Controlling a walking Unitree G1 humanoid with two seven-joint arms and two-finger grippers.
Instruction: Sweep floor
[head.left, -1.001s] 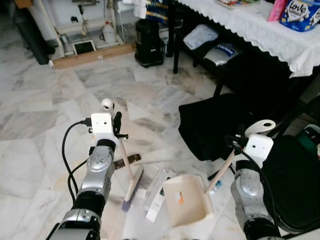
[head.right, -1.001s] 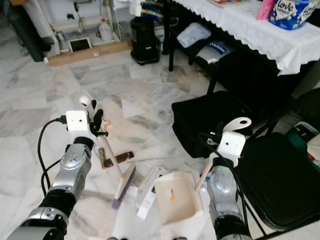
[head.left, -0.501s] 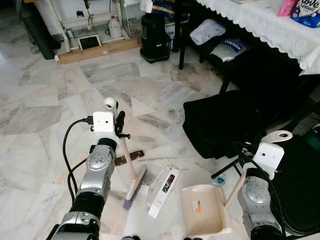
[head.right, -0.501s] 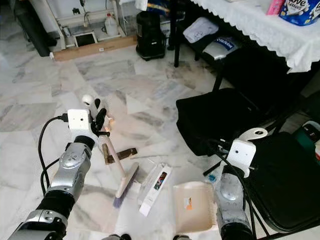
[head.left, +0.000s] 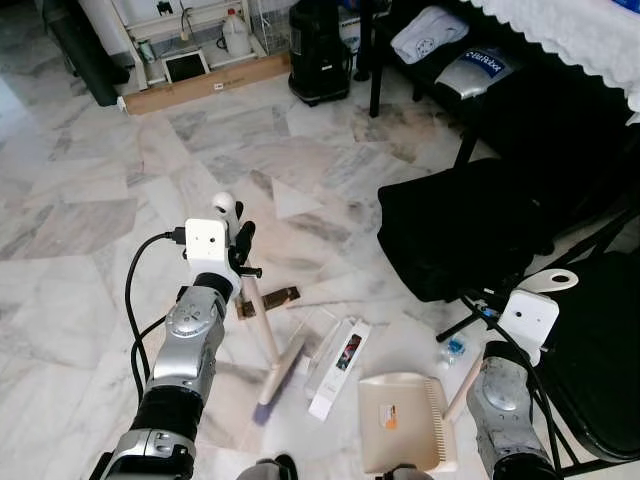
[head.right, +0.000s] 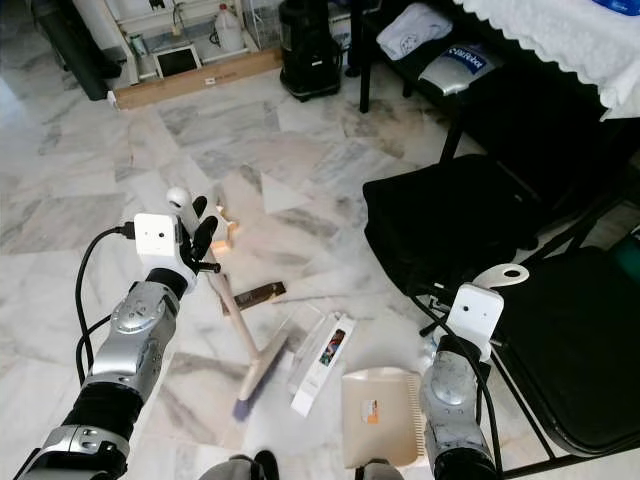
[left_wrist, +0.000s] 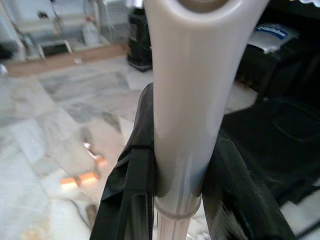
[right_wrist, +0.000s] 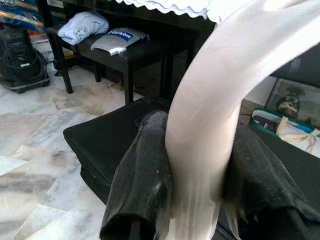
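On a marble floor (head.left: 80, 250), the left gripper (left_wrist: 175, 200) clamps the pale handle of a broom (head.left: 268, 345), whose brush head rests on the tiles beside a long white carton (head.left: 338, 355). The right gripper (right_wrist: 192, 200) grips the curved handle of a cream dustpan (head.left: 402, 420), set flat just right of the carton. The head views lay out the whole scene, with a black bag (head.left: 460, 230) beyond; the wrist views show the black fingers (left_wrist: 132, 195) pressed to each handle on both sides. A small brown scrap (head.right: 252, 296) lies near the broom's shaft.
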